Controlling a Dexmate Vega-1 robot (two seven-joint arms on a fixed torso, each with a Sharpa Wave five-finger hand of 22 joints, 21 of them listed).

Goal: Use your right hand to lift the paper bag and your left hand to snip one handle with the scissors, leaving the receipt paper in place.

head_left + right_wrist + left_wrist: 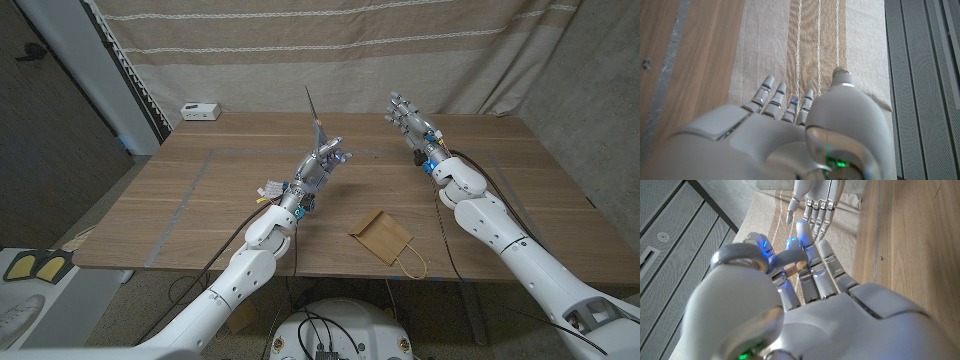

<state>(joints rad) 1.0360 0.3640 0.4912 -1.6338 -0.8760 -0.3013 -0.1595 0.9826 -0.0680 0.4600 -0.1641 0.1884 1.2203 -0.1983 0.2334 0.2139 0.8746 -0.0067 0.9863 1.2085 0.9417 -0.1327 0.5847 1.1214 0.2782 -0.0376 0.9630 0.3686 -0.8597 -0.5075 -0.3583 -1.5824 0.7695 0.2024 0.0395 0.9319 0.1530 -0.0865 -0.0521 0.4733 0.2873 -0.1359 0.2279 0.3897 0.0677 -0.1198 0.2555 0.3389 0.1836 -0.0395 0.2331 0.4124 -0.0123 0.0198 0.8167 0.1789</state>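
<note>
Wooden table (200, 190), left hand (322, 165) clamped on scissors (314, 120) (blades up), right hand (412, 127) raised, fingers apart, holding nothing, paper bag (380, 235) lying flat near front edge.

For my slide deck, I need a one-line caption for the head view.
Left hand holds scissors upright; right hand open; paper bag lies flat on the table.
</note>
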